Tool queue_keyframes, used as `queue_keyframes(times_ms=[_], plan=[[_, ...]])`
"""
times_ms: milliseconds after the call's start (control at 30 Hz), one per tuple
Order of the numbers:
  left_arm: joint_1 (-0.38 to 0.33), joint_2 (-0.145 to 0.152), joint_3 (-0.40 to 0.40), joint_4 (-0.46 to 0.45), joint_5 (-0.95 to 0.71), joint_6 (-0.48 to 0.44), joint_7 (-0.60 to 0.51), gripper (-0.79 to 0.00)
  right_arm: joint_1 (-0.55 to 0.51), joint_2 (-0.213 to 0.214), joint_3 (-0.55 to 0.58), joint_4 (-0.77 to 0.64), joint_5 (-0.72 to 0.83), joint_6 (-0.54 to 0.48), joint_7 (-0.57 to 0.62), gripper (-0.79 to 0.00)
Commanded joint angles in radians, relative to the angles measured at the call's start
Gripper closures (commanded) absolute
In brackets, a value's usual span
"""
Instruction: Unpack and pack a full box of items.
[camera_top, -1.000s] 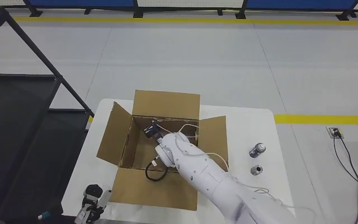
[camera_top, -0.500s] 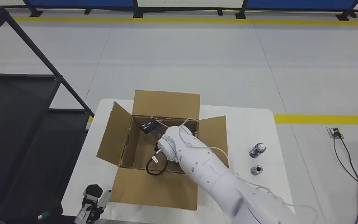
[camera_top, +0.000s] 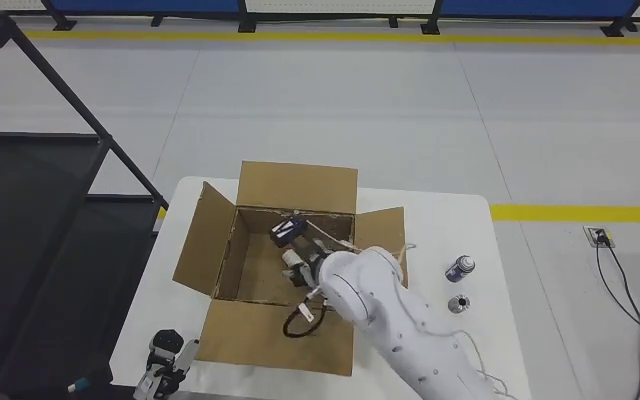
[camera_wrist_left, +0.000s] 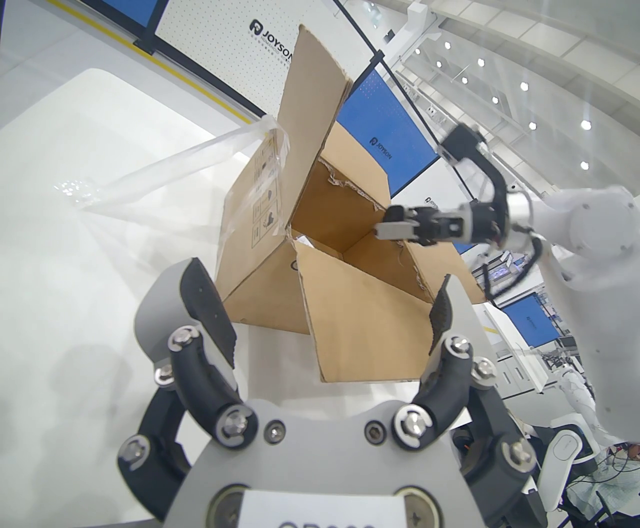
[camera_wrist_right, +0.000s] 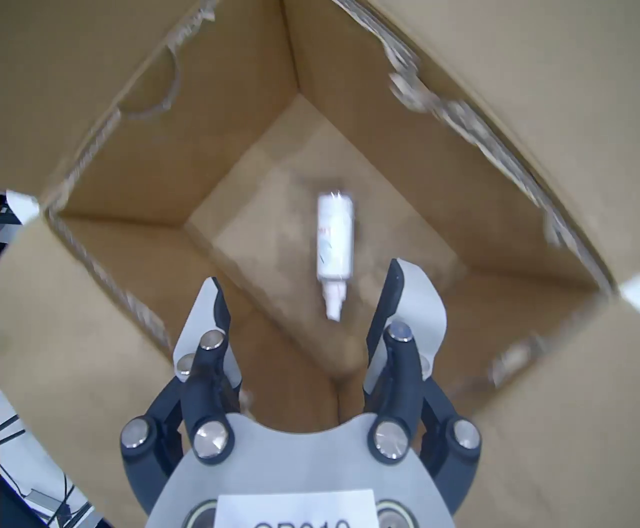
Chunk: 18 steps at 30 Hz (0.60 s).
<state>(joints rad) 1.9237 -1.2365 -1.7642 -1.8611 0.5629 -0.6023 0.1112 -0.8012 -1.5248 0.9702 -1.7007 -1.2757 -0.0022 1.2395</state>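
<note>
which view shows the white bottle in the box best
The right wrist view: it looks down into the box, where the white bottle lies on the floor beyond the open right gripper. In the top view the right arm covers that spot; in the left wrist view the box walls hide it.

Brown cardboard box (camera_top: 297, 187), white spray bottle (camera_wrist_right: 334, 240), white table (camera_top: 445, 218)

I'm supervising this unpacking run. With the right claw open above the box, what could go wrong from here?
1. The white bottle lies flat on the box floor; the open right claw may close on its narrow nozzle and slip.
2. Descending, the claw could snag the box's torn rim.
</note>
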Motion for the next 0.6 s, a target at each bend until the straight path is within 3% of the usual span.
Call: queue_keyframes(times_ms=[0,33,133,267,433,567], plan=[[0.0,0.0,0.0,0.0,0.0,0.0,0.0,-0.785,-0.155,0.026,0.114,-0.361,-0.047,-0.048,0.016,-0.736],[0.0,0.0,0.0,0.0,0.0,0.0,0.0,-0.785,-0.206,0.035,0.164,-0.424,-0.057,-0.064,0.011,-0.776],[0.0,0.0,0.0,0.0,0.0,0.0,0.0,-0.785,-0.314,0.054,0.33,-0.55,-0.064,-0.074,-0.034,-0.785],[0.0,0.0,0.0,0.0,0.0,0.0,0.0,-0.785,-0.39,0.069,0.59,-0.582,0.012,-0.054,-0.087,-0.785],[0.0,0.0,0.0,0.0,0.0,0.0,0.0,-0.785,-0.373,0.09,0.834,-0.423,0.152,-0.103,-0.067,-0.785],[0.0,0.0,0.0,0.0,0.0,0.0,0.0,-0.785,-0.29,0.109,0.879,-0.215,0.124,-0.139,-0.039,-0.785]])
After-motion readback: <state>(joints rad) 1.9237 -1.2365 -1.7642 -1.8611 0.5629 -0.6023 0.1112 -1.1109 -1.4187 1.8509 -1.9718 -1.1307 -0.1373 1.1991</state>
